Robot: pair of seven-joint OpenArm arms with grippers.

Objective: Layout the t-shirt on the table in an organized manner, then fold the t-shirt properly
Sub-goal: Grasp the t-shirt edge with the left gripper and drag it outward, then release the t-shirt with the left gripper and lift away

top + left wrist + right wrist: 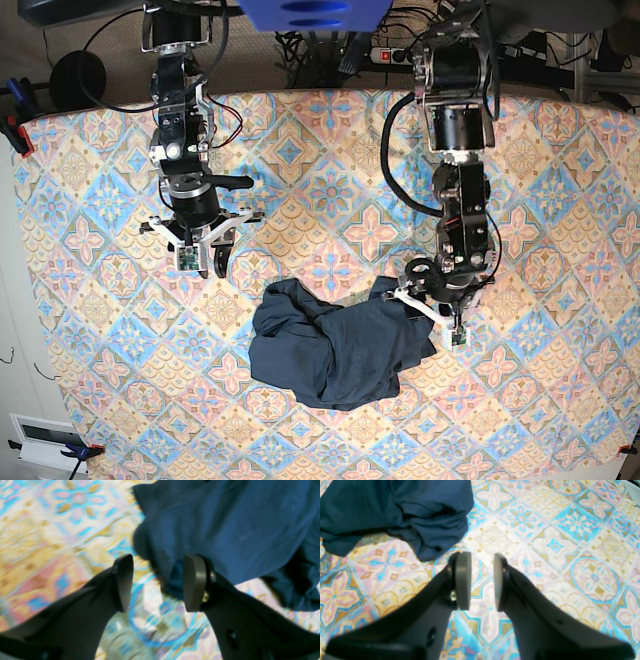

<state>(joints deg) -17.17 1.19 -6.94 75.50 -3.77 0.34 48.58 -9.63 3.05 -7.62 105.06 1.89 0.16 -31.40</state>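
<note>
The t-shirt is a dark navy crumpled heap on the table, slightly below its middle in the base view. My left gripper is at the heap's right edge. In the left wrist view it is open, and a fold of the t-shirt hangs beside the right finger, over the table. My right gripper hovers up-left of the heap. Its jaws stand a little open over bare table, holding nothing. The t-shirt lies down-right of them.
Cables and a power strip lie behind the table's far edge. Clamps hold the cloth at the left corners. A white box sits off the table's near left corner.
</note>
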